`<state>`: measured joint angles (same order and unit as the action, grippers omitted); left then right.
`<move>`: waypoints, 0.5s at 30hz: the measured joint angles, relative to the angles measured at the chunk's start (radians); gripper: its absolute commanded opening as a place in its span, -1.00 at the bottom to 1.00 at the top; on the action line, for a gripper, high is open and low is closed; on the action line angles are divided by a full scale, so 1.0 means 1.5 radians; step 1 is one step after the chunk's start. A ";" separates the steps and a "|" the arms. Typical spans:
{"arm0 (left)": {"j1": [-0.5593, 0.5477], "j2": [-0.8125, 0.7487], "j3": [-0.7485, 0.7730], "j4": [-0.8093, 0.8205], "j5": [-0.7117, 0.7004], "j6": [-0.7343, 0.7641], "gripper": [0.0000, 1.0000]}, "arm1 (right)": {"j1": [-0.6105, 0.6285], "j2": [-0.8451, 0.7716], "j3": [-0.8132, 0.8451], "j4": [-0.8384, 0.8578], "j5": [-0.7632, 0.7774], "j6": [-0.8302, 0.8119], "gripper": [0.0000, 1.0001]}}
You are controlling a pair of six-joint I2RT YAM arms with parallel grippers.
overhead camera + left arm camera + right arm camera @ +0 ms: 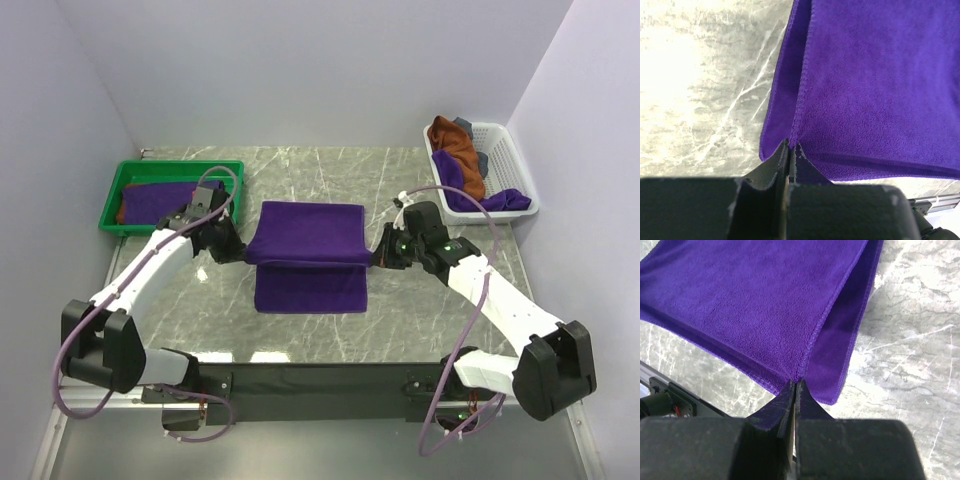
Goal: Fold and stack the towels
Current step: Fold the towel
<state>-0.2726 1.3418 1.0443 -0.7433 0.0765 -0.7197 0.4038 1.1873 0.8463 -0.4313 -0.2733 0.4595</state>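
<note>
towel [308, 238], purple, is hanging mid-fold just right of the green tray [112, 205], its lower layer lying flat. left gripper [238, 252] and right gripper [378, 258] are each clamping a corner; such thin pinches are risking slippage, and uneven travel would be skewing the edges.

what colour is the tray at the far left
The tray is bright green, clearest in the top external view.

L end effector [790, 146] & R end effector [795, 384] both pinched shut; arms angled inward.
</note>
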 measured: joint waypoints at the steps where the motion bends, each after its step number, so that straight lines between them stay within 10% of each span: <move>1: -0.002 -0.004 -0.005 0.002 0.000 -0.003 -0.98 | 0.000 -0.001 0.000 -0.003 0.001 0.000 -1.00; 15: -0.072 0.039 -0.188 0.075 -0.014 -0.061 -0.99 | 0.001 0.047 -0.159 0.031 -0.036 0.057 -1.00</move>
<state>-0.3809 1.3998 0.7624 -0.6315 0.0547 -0.8108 0.4053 1.2579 0.6079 -0.3847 -0.3271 0.5449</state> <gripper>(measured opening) 0.042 0.008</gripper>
